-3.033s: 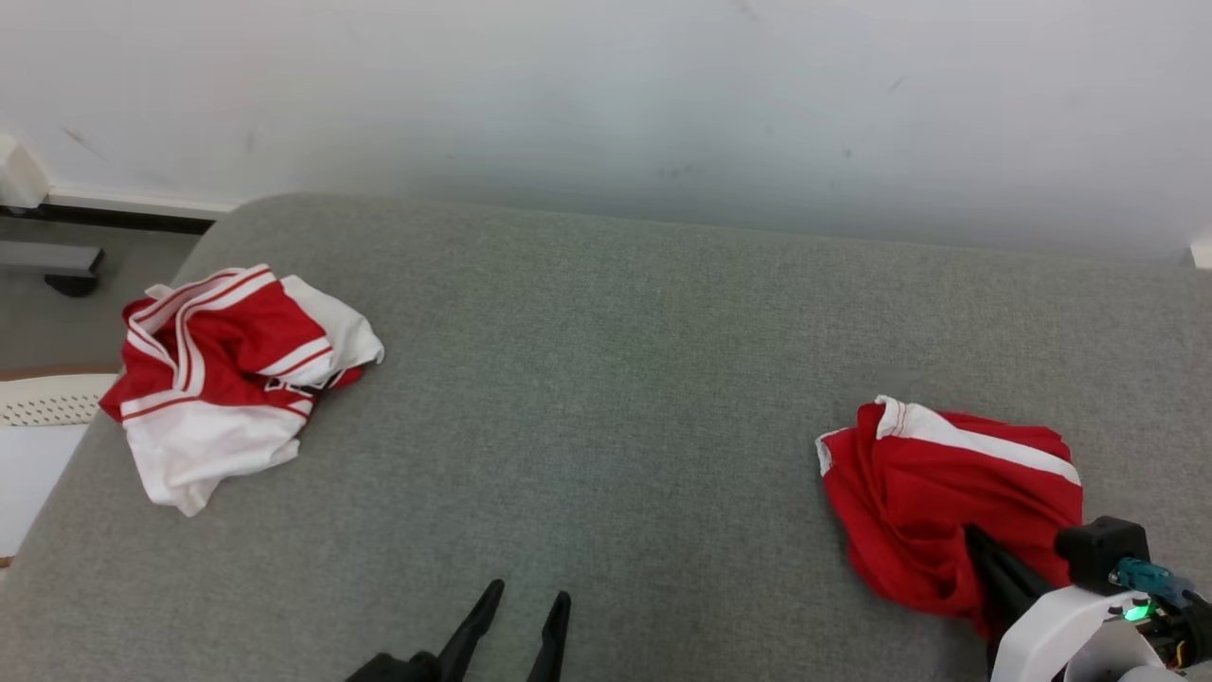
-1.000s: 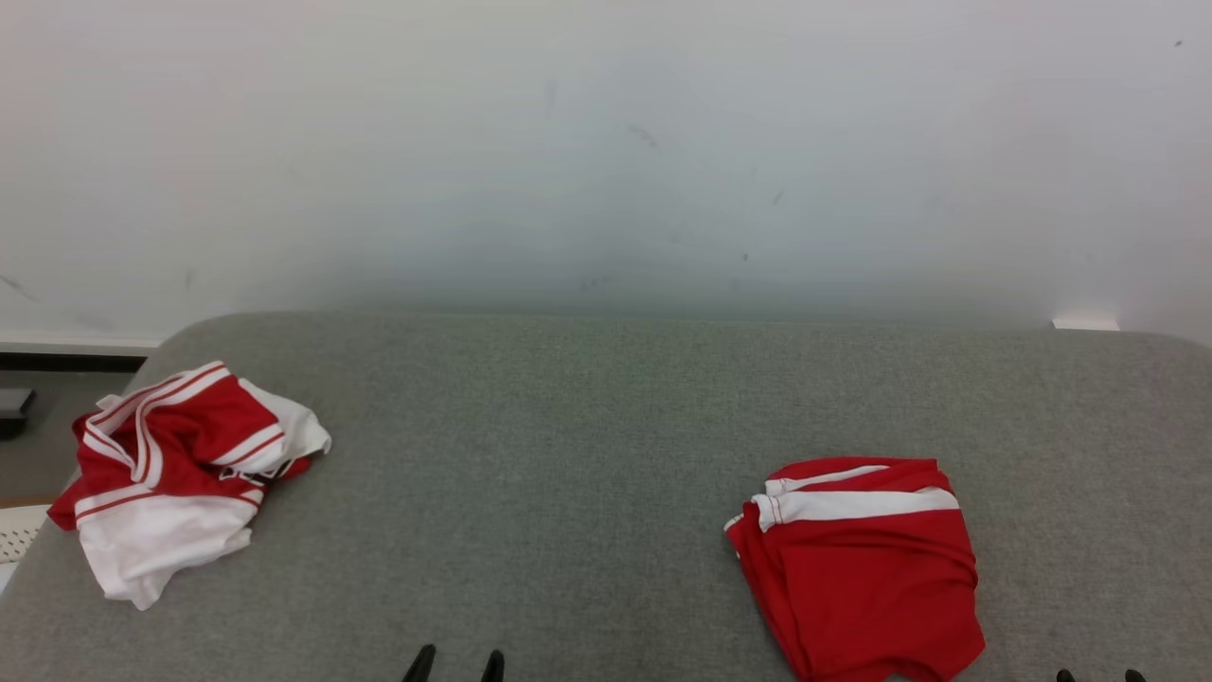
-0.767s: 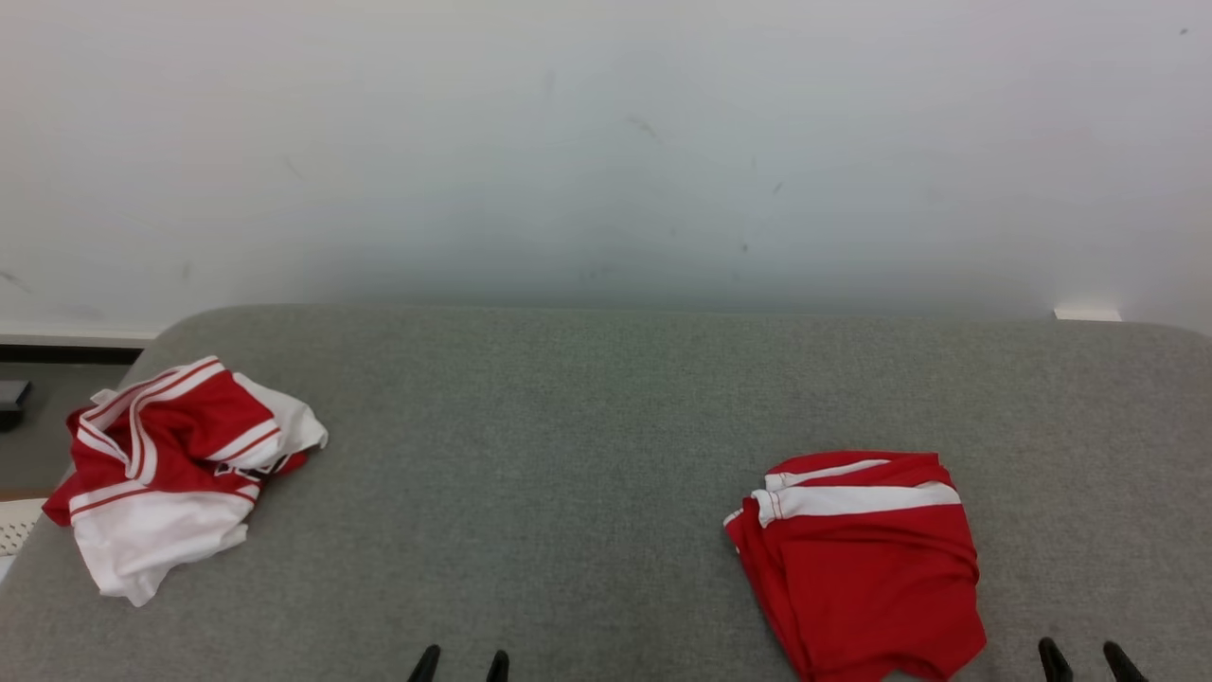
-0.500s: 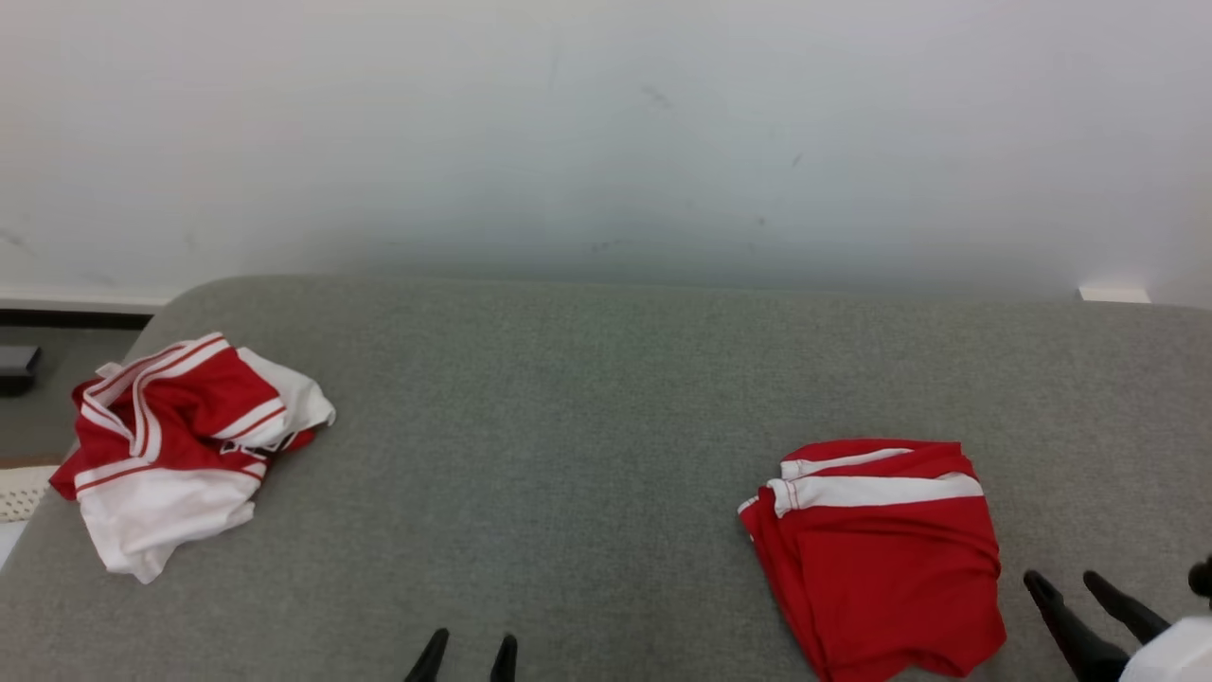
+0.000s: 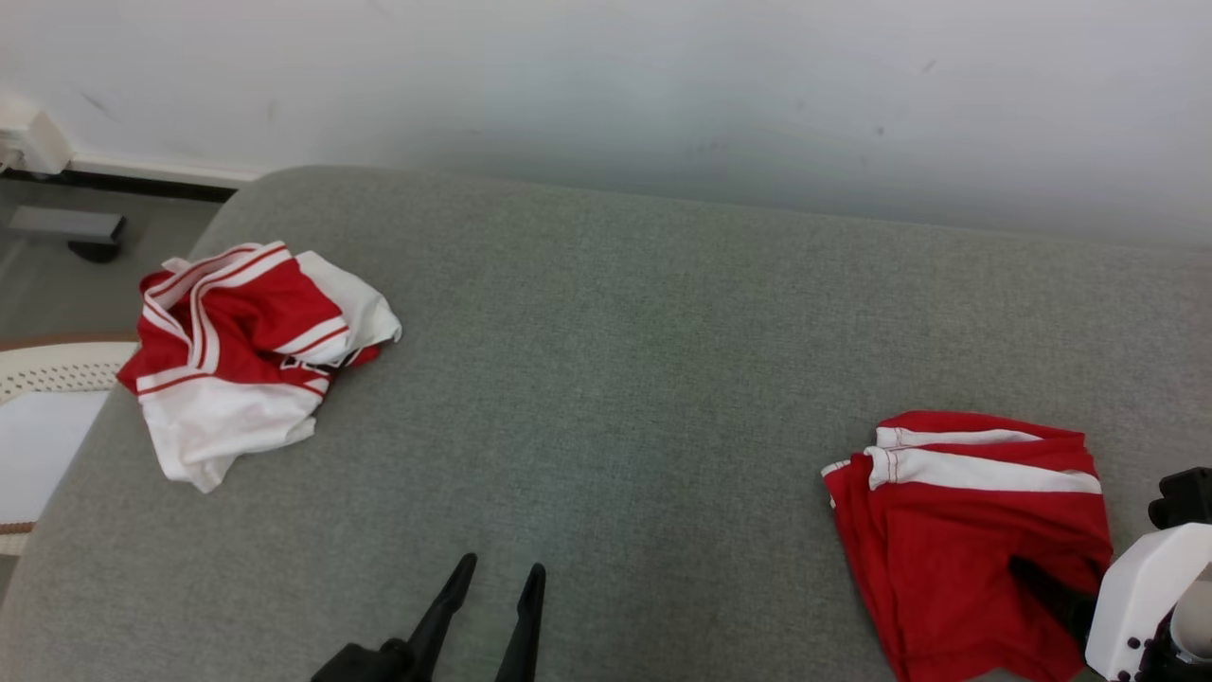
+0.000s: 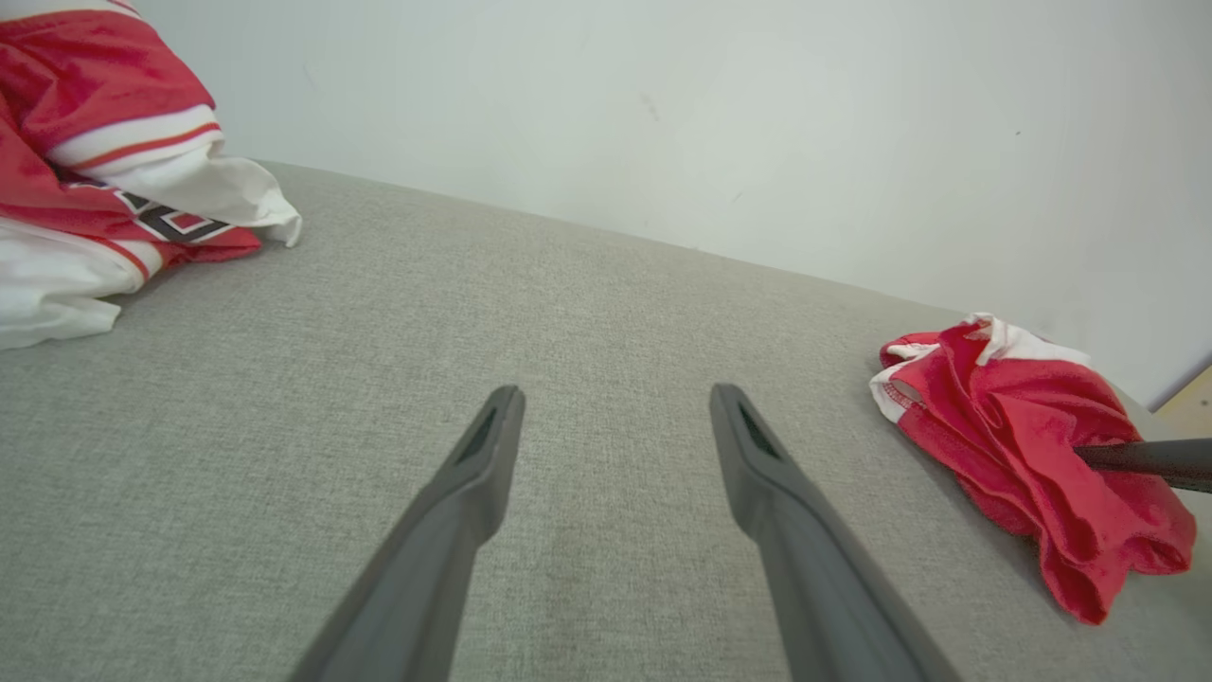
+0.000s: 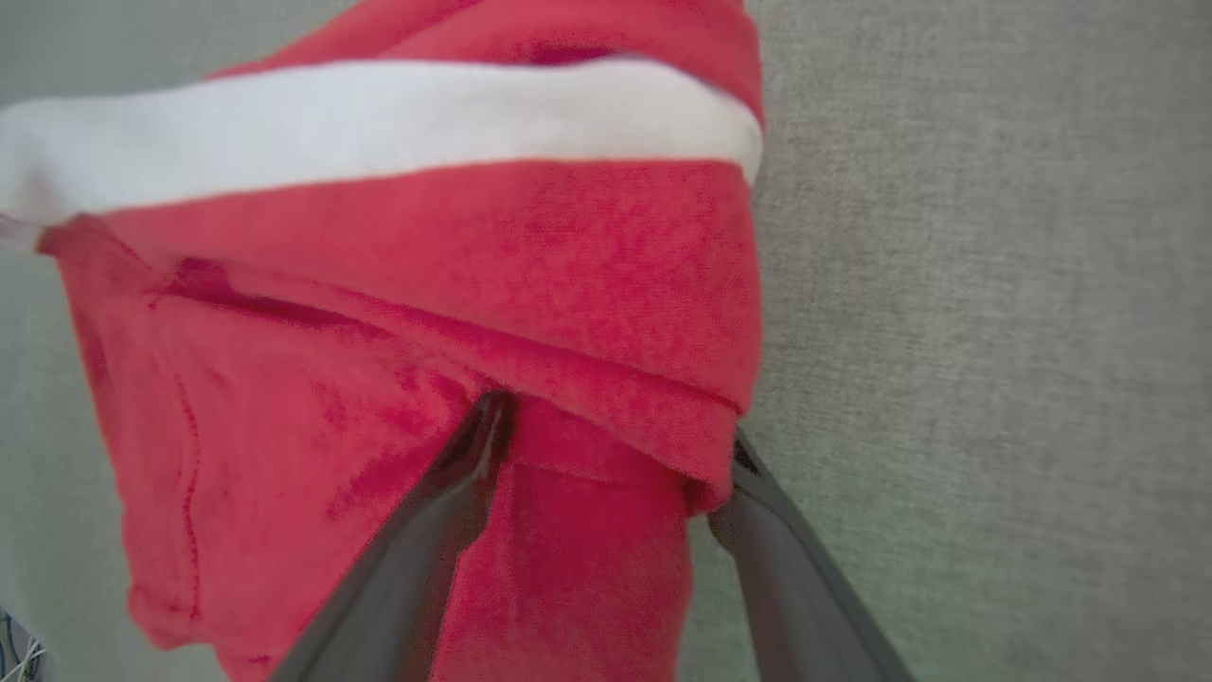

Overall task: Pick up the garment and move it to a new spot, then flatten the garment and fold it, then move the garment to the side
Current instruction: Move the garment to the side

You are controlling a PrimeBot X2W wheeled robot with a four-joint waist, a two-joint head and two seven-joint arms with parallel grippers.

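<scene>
A folded red garment with a white stripe (image 5: pixel 966 530) lies at the right of the grey cushioned surface (image 5: pixel 606 379). My right gripper (image 5: pixel 1040 580) rests on its near right part. In the right wrist view this gripper (image 7: pixel 615 431) is open, its fingers straddling a fold of the red cloth (image 7: pixel 530 275) with the tips tucked under the fold's edge. My left gripper (image 5: pixel 494 580) hovers open and empty over bare cushion at the near middle; in the left wrist view (image 6: pixel 615 398) its fingers stand wide apart. The left wrist view also has the red garment (image 6: pixel 1032 455) at the right.
A crumpled red-and-white jersey (image 5: pixel 237 350) lies at the far left of the cushion (image 6: pixel 104 180). A white wall (image 5: pixel 663 85) runs behind. Off the left edge are the floor, a white perforated basket (image 5: pixel 47 379) and a dark furniture foot (image 5: pixel 71 227).
The head camera has tilted down and shifted. My right gripper has come forward from beside the red garment onto its near right part. The left gripper stays open.
</scene>
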